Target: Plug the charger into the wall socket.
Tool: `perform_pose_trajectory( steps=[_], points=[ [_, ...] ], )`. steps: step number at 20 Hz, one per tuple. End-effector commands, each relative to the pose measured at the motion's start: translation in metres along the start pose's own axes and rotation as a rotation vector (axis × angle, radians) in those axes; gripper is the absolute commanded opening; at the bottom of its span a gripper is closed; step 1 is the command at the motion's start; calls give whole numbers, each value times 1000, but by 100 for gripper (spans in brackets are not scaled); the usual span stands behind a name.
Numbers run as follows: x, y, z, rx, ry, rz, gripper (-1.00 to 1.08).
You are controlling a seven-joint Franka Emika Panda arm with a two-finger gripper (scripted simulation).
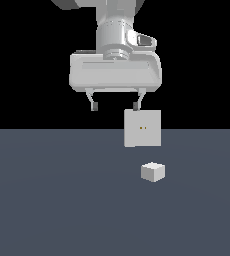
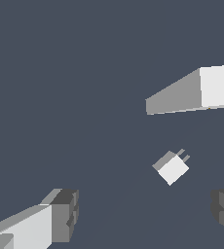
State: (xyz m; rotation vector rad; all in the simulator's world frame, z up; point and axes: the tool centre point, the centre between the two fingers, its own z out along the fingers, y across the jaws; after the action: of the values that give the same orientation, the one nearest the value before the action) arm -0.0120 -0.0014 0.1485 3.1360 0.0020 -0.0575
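Note:
The charger is a small off-white cube lying on the grey floor, toward the exterior view's right. In the wrist view the charger shows two short prongs on one side. The wall socket is a flat upright white square plate with two tiny orange dots at its centre, standing behind the charger; it also shows in the wrist view, seen edge-on. My gripper hangs open and empty high above the floor, to the exterior view's left of the socket. Its fingertips frame the wrist view.
The grey floor stretches out flat around the charger and socket. Nothing else stands on it in either view.

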Motion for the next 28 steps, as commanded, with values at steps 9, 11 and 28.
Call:
perform_pose_trajectory(
  steps=[9, 11, 28],
  points=[
    [-1, 3, 4, -8, 22, 35, 100],
    [-1, 5, 6, -12, 35, 55, 100],
    [-9, 31, 36, -74, 218, 344, 100]
  ],
)
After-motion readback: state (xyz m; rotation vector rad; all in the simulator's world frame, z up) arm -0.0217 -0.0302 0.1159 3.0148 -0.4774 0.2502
